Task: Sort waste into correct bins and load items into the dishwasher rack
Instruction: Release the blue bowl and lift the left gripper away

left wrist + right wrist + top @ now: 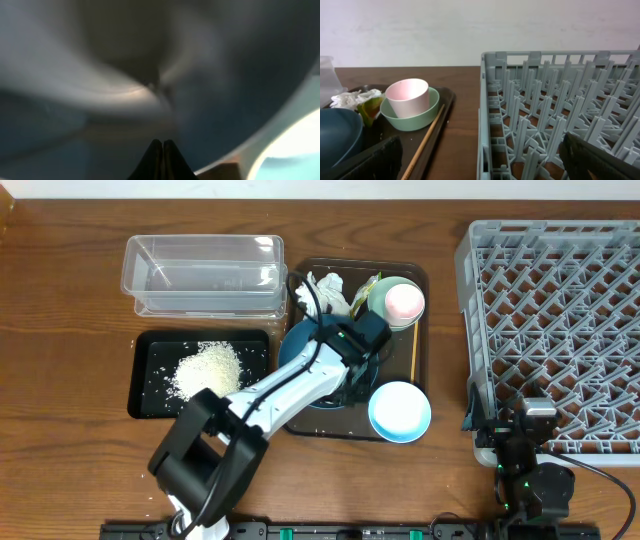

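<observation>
Wood-grain tabletop (60, 300) fills your overhead view, with a clear, smooth-walled plastic tub (203, 275) at the back left and, just in front of it, a shallow matte black tray (150, 395) holding the loose heap of white rice (208, 368). To their right, the glossy brown serving tray (422, 280) carries the round dark-blue bowl (295, 345), the crumpled white tissue (328, 288) and the green-yellow wrapper (368, 285) at its back edge, the pink cup (405, 302) nested in the mint-green bowl (380, 300), the thin wooden chopstick (414, 360) along its right side and the light-blue bowl (400, 410) at the front right. Your left gripper (352, 375) is down over the dark-blue bowl, while the grey lattice rack (560, 330) sits far right with your right gripper (525, 425) by its near-left corner. From the left wrist, the black fingertips (156, 155) are pressed together with nothing between them, and the blurred, smooth blue bowl fills the frame just beyond them, with the pale bowl at lower right. From the right wrist, the two dark fingers (370, 162) stand spread wide at the bottom corners, empty, with the rack's pegged corner ahead between them and the cup and mint-green bowl off to the left
</observation>
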Robot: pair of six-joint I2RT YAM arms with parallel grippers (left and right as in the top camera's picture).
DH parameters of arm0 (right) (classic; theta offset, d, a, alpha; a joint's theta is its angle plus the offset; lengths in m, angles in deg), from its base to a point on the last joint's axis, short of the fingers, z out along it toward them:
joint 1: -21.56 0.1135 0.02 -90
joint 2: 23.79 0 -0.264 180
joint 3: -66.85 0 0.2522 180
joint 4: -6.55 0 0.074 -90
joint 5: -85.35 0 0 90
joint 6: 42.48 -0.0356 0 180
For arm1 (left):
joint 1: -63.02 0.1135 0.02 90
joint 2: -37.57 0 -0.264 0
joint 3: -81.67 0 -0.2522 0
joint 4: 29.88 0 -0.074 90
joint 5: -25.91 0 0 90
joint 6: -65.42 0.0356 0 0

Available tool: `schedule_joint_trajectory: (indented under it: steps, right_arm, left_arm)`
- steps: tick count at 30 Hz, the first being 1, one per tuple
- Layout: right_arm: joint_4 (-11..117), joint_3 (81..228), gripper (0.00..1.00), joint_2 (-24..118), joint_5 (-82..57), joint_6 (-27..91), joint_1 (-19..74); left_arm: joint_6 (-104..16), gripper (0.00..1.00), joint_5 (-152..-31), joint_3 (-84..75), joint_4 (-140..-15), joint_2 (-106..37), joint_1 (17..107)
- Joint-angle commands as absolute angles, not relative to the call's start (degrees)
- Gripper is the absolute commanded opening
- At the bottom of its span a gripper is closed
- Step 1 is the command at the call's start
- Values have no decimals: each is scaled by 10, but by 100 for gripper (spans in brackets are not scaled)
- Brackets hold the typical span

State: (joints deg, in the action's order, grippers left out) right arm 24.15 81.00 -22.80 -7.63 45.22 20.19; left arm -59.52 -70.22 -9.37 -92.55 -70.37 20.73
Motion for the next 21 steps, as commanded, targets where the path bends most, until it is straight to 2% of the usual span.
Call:
schedule_joint_trajectory:
  steps: [1,7,18,20,21]
  right_arm:
    - [244,809,99,-230,-77,459,199]
    - [244,809,99,-230,-77,459,199]
    - [244,809,99,-230,-77,459,199]
    - [244,809,99,-230,-77,459,199]
    - [244,809,99,-230,-77,459,199]
  left_arm:
    - [-605,6,-724,-98,-927,-707,206]
    - [-605,6,-755,-98,-939,-707,187]
    - [-607,6,-734,-94,-947,-658,185]
    - [-606,9,-704,-90,-947,-639,191]
    - [-607,13,-683,-87,-947,-628,194]
